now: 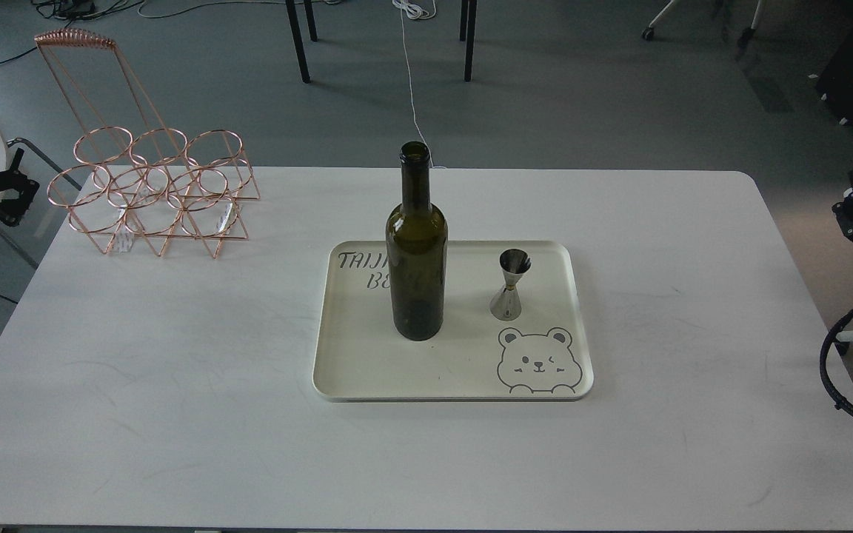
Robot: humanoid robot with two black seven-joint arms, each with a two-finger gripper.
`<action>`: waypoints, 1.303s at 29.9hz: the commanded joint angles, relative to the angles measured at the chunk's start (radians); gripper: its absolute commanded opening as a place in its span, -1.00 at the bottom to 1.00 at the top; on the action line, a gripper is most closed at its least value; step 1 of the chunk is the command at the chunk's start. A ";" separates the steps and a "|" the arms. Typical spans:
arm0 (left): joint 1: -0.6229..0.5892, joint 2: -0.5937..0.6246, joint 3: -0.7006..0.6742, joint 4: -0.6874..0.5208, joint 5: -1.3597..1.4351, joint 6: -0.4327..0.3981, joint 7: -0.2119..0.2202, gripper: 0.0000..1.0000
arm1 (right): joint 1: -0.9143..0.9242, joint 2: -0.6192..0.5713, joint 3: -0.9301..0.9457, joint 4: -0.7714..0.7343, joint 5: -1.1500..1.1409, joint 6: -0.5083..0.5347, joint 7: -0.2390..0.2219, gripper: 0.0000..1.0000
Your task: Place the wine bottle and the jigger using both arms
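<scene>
The wine bottle [417, 259] stands upright on the left half of a cream tray [367, 370], dark olive-green and uncorked. The silver jigger [511, 285] stands upright on the same tray, to the right of the bottle and apart from it. My left gripper [13, 189] hangs off the table's left edge, far from the tray, fingers apart and empty. Beyond the table's right edge, my right gripper [850, 211] is likewise open, holding nothing.
A rose-gold wire bottle rack [152, 192] stands at the white table's [175, 385] far left corner. The tray bears a bear drawing [539, 361]. Chair and table legs and cables lie on the floor behind.
</scene>
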 commanded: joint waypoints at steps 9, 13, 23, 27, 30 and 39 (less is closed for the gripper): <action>-0.006 0.016 0.000 -0.006 -0.001 0.000 -0.008 0.97 | 0.013 0.005 -0.006 0.003 -0.006 0.000 0.000 0.99; -0.021 0.018 -0.005 -0.009 0.001 0.000 -0.002 0.97 | 0.051 -0.006 -0.062 0.005 -0.014 0.000 0.000 0.99; -0.090 0.015 0.003 -0.005 0.079 0.000 -0.004 0.97 | 0.176 -0.135 -0.320 0.213 -0.096 0.000 0.011 0.98; -0.093 0.011 0.002 -0.008 0.093 0.000 -0.008 0.97 | 0.179 -0.254 -0.317 0.412 -0.241 0.000 0.012 0.97; -0.096 0.011 0.003 -0.009 0.096 0.000 -0.005 0.97 | 0.174 -0.340 -0.315 0.615 -0.334 -0.033 0.016 0.97; -0.089 0.008 0.003 -0.009 0.096 0.000 -0.010 0.97 | 0.108 -0.510 -0.320 1.106 -0.799 -0.383 0.045 0.98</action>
